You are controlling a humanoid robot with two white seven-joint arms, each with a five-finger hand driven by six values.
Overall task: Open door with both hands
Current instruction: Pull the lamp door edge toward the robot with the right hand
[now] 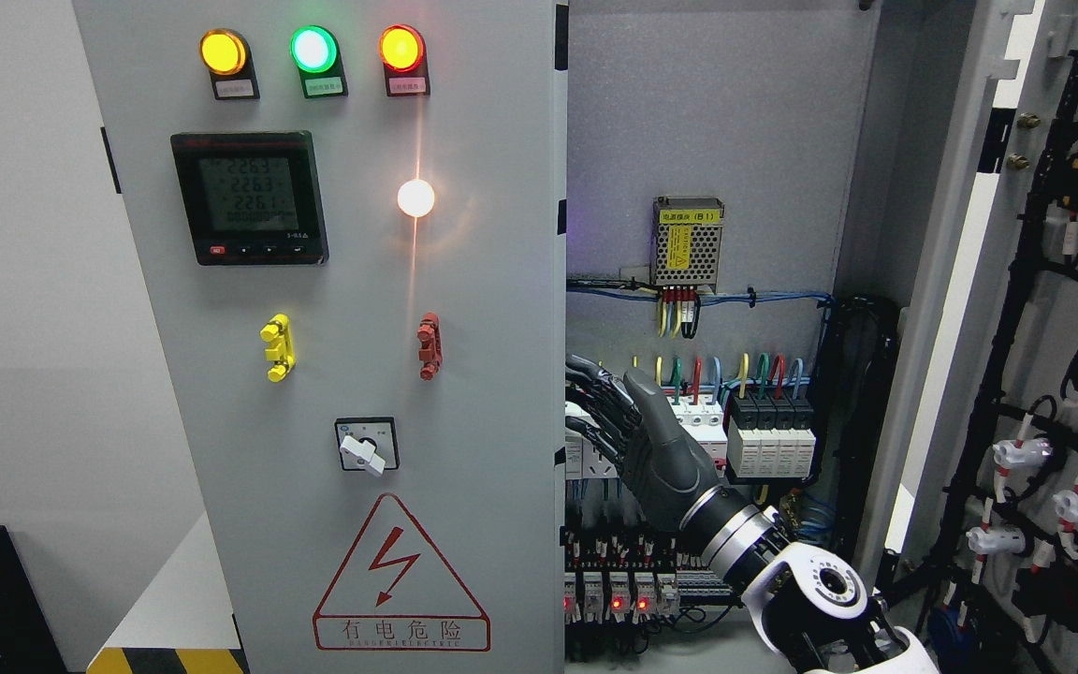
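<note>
**Right door open, left door closed; right hand at the closed door's free edge**

Nearest my camera is the right arm's white wrist joint [824, 585], entering from the lower right corner. From it the right hand [637, 440] reaches up and left into the open cabinet bay. I see its dark fingers [595, 384] stretched toward the free edge of the left door [464, 374]; their tips pass behind that edge, so I cannot tell whether they grip it or only touch it. The thumb [647, 393] stands upright, apart from the fingers.

That left door is closed and faces me flat. It carries three lit indicator lamps along the top: yellow lamp [223, 51], green lamp [313, 49], red lamp [401, 48]. Below them sit a digital meter [249, 197], a yellow handle [278, 347], a red handle [428, 345], a rotary selector switch [367, 446] and a red triangular warning sign [400, 576].

At the far right, the right door [1044, 374] is swung open, its inner face showing black cable runs and white connectors.

Inside the cabinet I note a perforated power supply [687, 241] on the back panel, with a row of circuit breakers [768, 435] below it, just right of the hand, and small red lights along the lowest row of terminals [614, 594].
</note>
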